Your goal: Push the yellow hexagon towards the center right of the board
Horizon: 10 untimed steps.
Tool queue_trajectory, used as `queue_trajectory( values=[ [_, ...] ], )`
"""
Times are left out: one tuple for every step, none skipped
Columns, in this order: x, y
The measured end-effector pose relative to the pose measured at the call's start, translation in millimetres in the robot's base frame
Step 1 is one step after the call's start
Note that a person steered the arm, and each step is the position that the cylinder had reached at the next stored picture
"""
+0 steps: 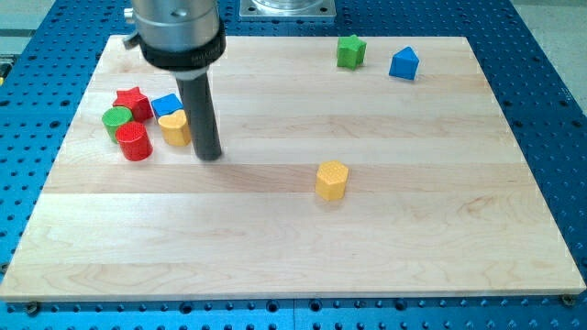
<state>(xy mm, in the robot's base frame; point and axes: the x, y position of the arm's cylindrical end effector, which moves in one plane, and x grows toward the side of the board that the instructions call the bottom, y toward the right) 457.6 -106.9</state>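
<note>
My tip, no hand on the rod, stands beside the yellow heart, well left of the yellow hexagon, suiting a rightward push

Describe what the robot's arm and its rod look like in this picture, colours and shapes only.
Only the arm's end shows: a wide, round, silver-grey metal housing with a black collar beneath it. From the collar hangs a straight, dark grey cylindrical rod, smooth and unmarked, ending at my tip. There is no pincer, and no cables or labels are visible.
</note>
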Motion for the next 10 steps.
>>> queue_trajectory(
  values=[
    [50,5],
    [55,44],
    [54,93],
    [44,133],
    [32,166],
    [34,154],
    [41,163],
    [40,200],
    [32,236],
    [29,269]
  ],
)
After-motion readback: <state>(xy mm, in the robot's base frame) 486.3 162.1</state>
